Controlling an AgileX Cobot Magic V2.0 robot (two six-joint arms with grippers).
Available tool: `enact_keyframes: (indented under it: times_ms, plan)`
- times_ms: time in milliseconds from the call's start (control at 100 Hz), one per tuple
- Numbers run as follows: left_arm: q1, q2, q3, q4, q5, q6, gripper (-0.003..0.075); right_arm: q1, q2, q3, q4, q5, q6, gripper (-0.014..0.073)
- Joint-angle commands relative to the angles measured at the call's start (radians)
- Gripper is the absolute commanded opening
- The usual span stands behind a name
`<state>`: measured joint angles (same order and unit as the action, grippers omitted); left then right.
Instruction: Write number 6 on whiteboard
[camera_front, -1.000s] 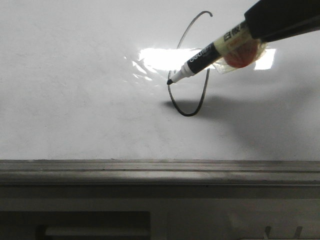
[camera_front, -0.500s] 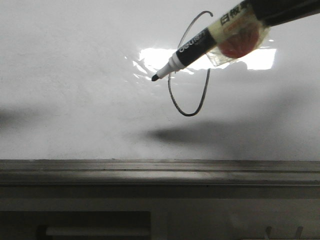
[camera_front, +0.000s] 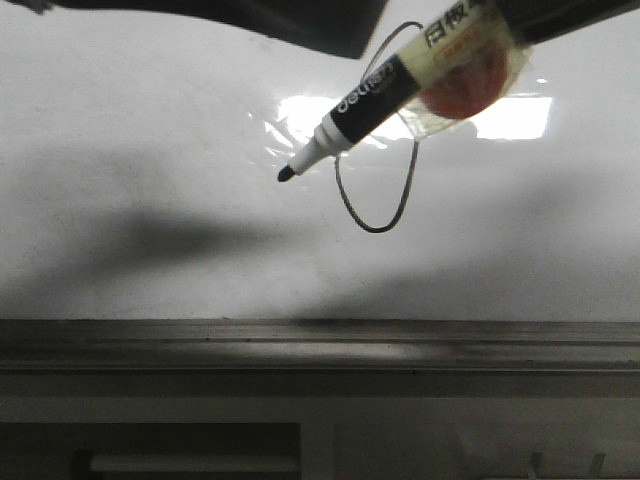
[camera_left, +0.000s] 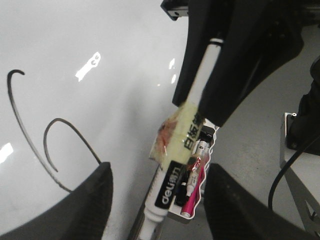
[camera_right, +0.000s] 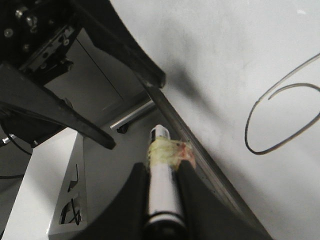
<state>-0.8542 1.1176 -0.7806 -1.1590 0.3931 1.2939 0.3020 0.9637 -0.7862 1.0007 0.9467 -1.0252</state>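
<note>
A: Whiteboard (camera_front: 150, 130) fills the upper two thirds of the front view, grey edge rail (camera_front: 300, 335) across the lower part. Number 6 (camera_front: 375, 190) sits centre-right of that frame, thin black loop with a hooked tail curving to the top

B: marker?

A: Marker pen (camera_front: 370, 105) slants in from the upper right of the front view, black tip pointing down-left and ending left of the loop. Its barrel crosses in front of the upper part of the 6. Can't tell from this view if the tip touches the board. Yellowish tape with a red-orange patch (camera_front: 465, 90) wraps the barrel near the grip

B: which arm holds it?

A: Right gripper (camera_right: 162, 200). In the right wrist view its jaws are clamped on either side of the white barrel, tape just beyond the fingertips. Loop of the 6 shows at the right edge of that frame

B: left one?

A: Left gripper (camera_left: 157, 200), jaws spread wide apart with nothing between them touching the fingers (camera_left: 75, 210). Marker passes through the gap in that view but it's the other arm's. The 6 is at the left of that frame, on the board

B: anything else?

A: Dark arm shape (camera_front: 260, 20) along the top left of the front view, broad shadow on the board below it. Bright rectangular reflection (camera_front: 310, 115) behind the marker
</note>
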Motion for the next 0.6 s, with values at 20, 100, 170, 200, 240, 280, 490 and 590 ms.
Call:
enact_keyframes:
  times_ms: [20, 100, 170, 200, 240, 280, 490, 590]
  plan:
    - [-0.027, 0.027, -0.054, 0.004, -0.04, 0.005, 0.0367, -0.006, -0.006, -0.033, 0.044, -0.003, 0.0, -0.0053]
    - [-0.029, 0.058, -0.062, 0.014, -0.043, 0.005, 0.0367, -0.006, -0.006, -0.033, 0.044, -0.001, 0.0, -0.0053]
    - [-0.029, 0.078, -0.062, 0.016, -0.044, 0.005, 0.0367, -0.006, -0.006, -0.033, 0.044, -0.001, 0.0, -0.0053]
    - [-0.029, 0.088, -0.062, 0.016, -0.044, 0.005, 0.0367, -0.006, -0.006, -0.033, 0.044, -0.001, 0.0, -0.0053]
    - [-0.029, 0.093, -0.062, 0.016, -0.044, 0.005, 0.0367, -0.006, -0.006, -0.033, 0.044, -0.001, 0.0, -0.0053]
    - [-0.029, 0.098, -0.062, 0.016, -0.047, 0.005, 0.0367, -0.006, -0.006, -0.033, 0.044, -0.001, 0.0, -0.0053]
    - [-0.029, 0.099, -0.062, 0.018, -0.078, 0.006, 0.0241, -0.006, -0.006, -0.033, 0.044, -0.001, 0.0, -0.0053]
    - [-0.029, 0.106, -0.062, 0.043, -0.08, 0.006, 0.016, -0.006, -0.006, -0.033, 0.044, -0.001, 0.0, -0.0053]
